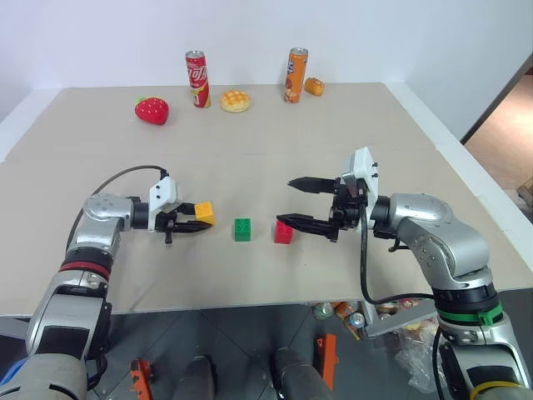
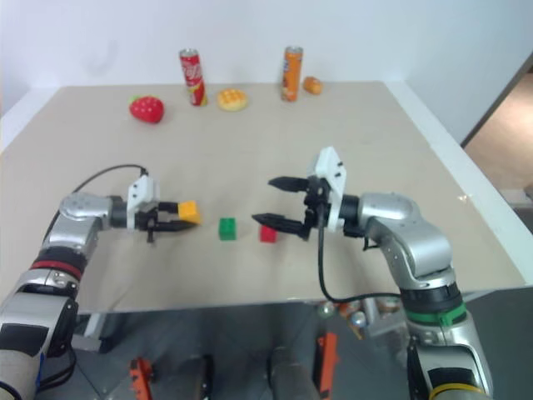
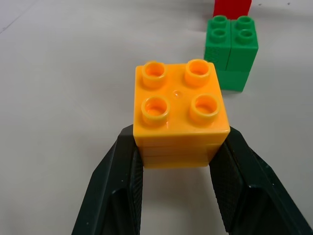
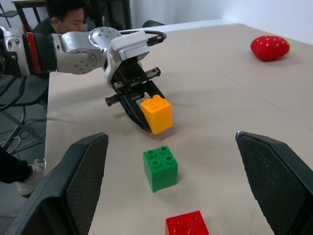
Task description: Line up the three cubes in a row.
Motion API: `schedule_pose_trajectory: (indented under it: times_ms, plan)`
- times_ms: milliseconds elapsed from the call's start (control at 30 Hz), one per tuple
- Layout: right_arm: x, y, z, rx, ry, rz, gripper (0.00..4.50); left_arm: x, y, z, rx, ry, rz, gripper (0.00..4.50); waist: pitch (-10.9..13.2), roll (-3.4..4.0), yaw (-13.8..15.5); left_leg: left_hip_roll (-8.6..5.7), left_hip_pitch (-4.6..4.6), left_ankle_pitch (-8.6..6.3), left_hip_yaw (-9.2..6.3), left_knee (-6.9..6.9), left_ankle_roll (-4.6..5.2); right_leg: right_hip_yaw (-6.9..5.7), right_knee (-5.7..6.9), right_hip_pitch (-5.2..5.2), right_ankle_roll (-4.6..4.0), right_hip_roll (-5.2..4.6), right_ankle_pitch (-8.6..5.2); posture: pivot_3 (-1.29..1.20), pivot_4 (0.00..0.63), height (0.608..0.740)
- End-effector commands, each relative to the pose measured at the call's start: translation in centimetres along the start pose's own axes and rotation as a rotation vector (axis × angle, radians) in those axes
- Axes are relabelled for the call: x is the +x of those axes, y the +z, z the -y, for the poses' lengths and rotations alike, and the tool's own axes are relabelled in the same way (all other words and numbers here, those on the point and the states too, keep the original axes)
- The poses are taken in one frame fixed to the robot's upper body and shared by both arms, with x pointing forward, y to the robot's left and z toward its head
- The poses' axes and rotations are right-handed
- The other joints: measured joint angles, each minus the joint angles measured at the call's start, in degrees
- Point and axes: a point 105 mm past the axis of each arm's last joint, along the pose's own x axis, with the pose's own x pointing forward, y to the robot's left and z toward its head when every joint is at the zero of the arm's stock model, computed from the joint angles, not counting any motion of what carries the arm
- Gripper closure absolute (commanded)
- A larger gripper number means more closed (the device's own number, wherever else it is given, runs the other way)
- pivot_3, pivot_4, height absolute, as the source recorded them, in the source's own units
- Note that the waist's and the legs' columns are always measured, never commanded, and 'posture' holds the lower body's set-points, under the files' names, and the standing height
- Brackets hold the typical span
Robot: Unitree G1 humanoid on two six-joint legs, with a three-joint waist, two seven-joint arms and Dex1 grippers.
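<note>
My left gripper [image 1: 196, 218] is shut on the yellow-orange cube [image 1: 205, 212], studs up, at or just above the table; its fingers [image 3: 115, 191] press the cube [image 3: 178, 112] from both sides. The green cube [image 1: 242, 229] stands on the table just to its right, and the red cube [image 1: 284, 232] a little further right. These three lie roughly in one line across the table. My right gripper [image 1: 298, 202] hovers wide open and empty, pointing left, its lower fingertip just above the red cube [image 4: 187, 225].
At the table's far side stand a red can [image 1: 197, 79] and an orange can [image 1: 296, 75], with a red toy strawberry [image 1: 151, 110], a yellow bun [image 1: 235, 101] and a small orange item [image 1: 314, 86]. A person [image 4: 63, 12] sits beyond the table's left side.
</note>
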Motion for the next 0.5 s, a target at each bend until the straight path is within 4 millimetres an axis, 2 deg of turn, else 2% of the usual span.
schedule_pose_trajectory:
  times_ms: [33,200,500]
  plan:
    - [-0.4,1.5,-0.3,-0.048,0.001,0.033,0.15,0.0,0.6,0.3,0.002,-0.040,0.028,3.17,0.00,0.00,0.00,0.00,0.00,0.00,0.00,0.00,0.00,0.00,0.01,0.00,0.00,0.00,0.00,0.00,0.150,0.740]
    - [-0.4,1.4,-0.4,-0.046,0.002,0.029,0.15,-0.1,-0.4,1.0,-0.016,-0.072,-0.010,3.17,0.00,0.00,0.00,0.00,0.00,0.00,0.00,0.01,0.00,0.01,0.01,0.00,0.00,0.00,0.00,0.00,0.150,0.740]
    - [-0.3,1.4,-0.5,-0.043,0.010,0.028,0.15,-0.8,-1.3,1.0,-0.011,-0.035,-0.044,3.17,0.00,0.00,0.04,0.00,0.00,0.00,-0.01,0.01,0.00,0.00,0.02,0.00,-0.01,0.00,0.00,0.00,0.150,0.740]
